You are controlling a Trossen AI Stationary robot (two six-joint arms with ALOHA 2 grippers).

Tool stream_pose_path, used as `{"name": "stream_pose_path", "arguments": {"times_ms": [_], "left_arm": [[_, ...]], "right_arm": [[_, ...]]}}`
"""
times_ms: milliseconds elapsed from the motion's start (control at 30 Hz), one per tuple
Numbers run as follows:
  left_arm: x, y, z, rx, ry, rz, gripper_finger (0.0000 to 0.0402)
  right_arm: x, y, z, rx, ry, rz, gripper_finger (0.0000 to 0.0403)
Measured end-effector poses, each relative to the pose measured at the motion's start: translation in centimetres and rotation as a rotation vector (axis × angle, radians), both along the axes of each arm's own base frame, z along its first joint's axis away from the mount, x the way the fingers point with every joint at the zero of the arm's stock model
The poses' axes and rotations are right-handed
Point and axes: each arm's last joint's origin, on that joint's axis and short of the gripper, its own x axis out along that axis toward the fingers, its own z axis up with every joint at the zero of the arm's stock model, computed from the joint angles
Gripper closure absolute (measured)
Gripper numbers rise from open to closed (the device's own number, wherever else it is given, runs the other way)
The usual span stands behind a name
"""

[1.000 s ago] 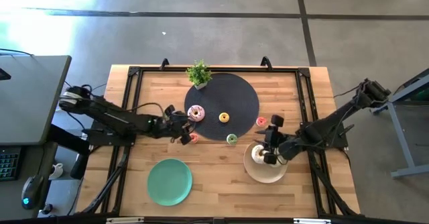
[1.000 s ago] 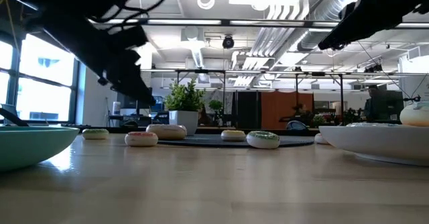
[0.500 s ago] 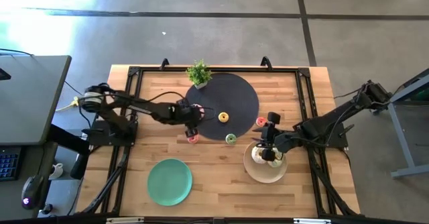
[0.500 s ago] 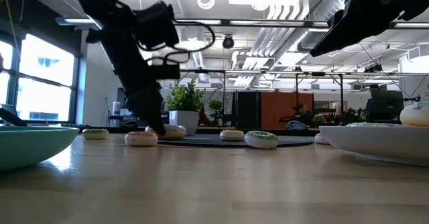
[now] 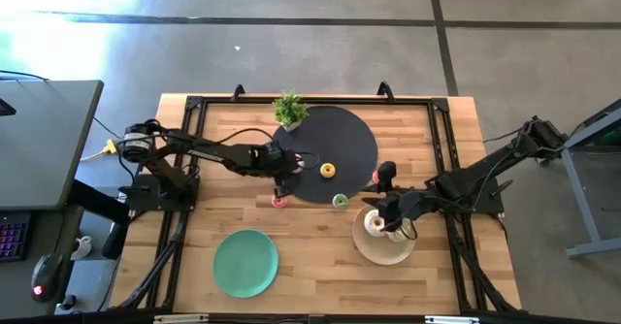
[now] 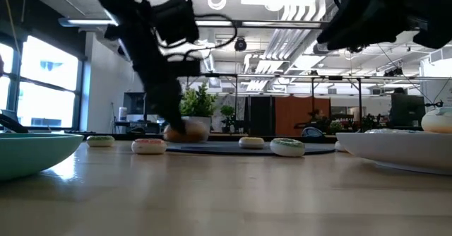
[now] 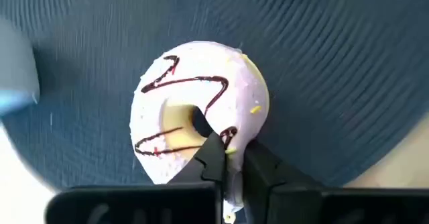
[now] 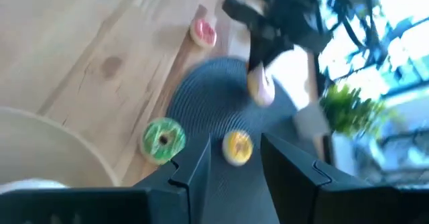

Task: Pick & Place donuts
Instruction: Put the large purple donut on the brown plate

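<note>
A pink donut [image 7: 201,110] with a dark zigzag lies at the left of the round dark mat [image 5: 344,140], and my left gripper [image 7: 231,157] is shut on it. A yellow mini donut [image 5: 328,170] sits on the mat. A green mini [image 5: 340,201] lies at the mat's near edge and a pink mini [image 5: 279,202] on the wood. My right gripper [image 8: 234,158] hovers open over the far rim of the white plate [image 5: 386,256], nothing between its fingers. That plate holds a pale donut [image 5: 374,222]. My left gripper pinches the pink donut's ring [image 7: 236,138] on the side nearest it. One finger [image 7: 209,150] stands at the hole and the other [image 7: 263,165] outside the rim. The fingers come down from above, slanting in from the table's left. I cannot tell whether the donut is off the mat.
A potted plant [image 5: 288,106] stands at the mat's far left edge, close behind my left gripper. A green plate [image 5: 245,262] lies near the front edge. Black frame rails run along the table's left, right and far sides.
My left gripper has gone toward the table's right and far edge, onto the mat, has come down over the pink donut and shut on it. The mat has slid slightly toward the right. My right gripper has shifted a little toward the mat.
</note>
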Motion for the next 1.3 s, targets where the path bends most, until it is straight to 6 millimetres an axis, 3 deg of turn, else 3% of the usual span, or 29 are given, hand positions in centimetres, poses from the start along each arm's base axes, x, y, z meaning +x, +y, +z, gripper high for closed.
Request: {"name": "stream_pose_path", "arguments": {"times_ms": [133,300,467,667,867,1067,1300], "left_arm": [[1.1,-0.4,2.7,-0.087,-0.080,-0.110,0.0368],[2.9,-2.4,6.2,-0.234,-0.232,-0.425,0.0392],[4.3,-5.3,8.9,-0.156,-0.388,-0.649,0.0390],[4.5,-7.4,9.5,-0.057,-0.432,-0.725,0.0389],[4.5,-7.5,9.4,-0.075,-0.428,-0.731,0.0388],[4.5,-7.5,9.4,-0.077,-0.427,-0.730,0.0388],[4.4,-7.5,9.3,-0.079,-0.418,-0.729,0.0388]], "right_arm": [[0.4,0.1,0.6,-0.008,-0.061,0.034,0.0279],[1.0,-0.3,0.7,0.044,-0.073,0.063,0.0279],[1.8,-0.9,0.4,0.089,-0.065,0.090,0.0279],[3.1,-1.0,-0.1,0.139,-0.091,0.138,0.0279],[4.4,-0.6,-0.2,0.059,-0.168,0.182,0.0279],[5.0,-0.3,-0.9,0.098,-0.156,0.218,0.0279],[5.1,-0.3,-0.2,0.146,-0.223,0.213,0.0279]]}}
